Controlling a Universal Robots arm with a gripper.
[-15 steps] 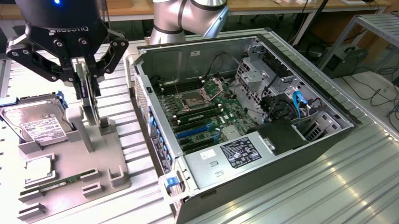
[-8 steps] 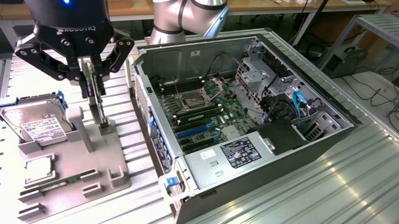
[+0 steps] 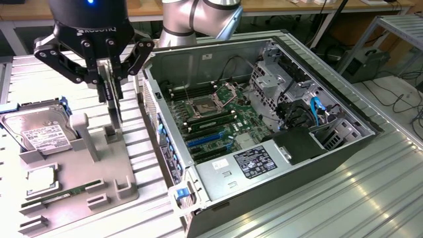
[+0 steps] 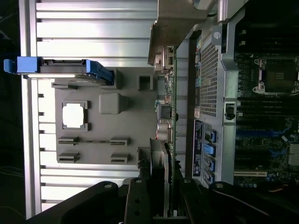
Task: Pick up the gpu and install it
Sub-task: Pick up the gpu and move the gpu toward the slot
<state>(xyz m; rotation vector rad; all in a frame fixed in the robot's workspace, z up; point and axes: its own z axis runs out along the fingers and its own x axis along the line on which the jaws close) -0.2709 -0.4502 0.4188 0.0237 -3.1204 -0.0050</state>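
The gpu [image 3: 116, 115] is a thin green card seen edge-on, standing upright. My gripper [image 3: 110, 94] is shut on its upper part, one finger on each face. The card's lower end sits at the slot posts of the grey holder tray [image 3: 86, 171]; whether it is clear of the slot I cannot tell. In the wrist view the gpu [image 4: 171, 109] runs as a narrow green strip from my gripper [image 4: 167, 175] to its pale metal bracket [image 4: 175, 28]. It lies between the tray and the wall of the open computer case [image 4: 210, 70].
The open case [image 3: 343, 148] lies on its side at the exterior view's right. Inside are the motherboard [image 3: 211, 111] and blue expansion slots [image 3: 206, 140]. The tray also holds a hard drive [image 3: 39, 131], a CPU [image 3: 41, 179] and a RAM stick [image 3: 63, 195]. All rest on a ribbed metal table [image 3: 343, 198].
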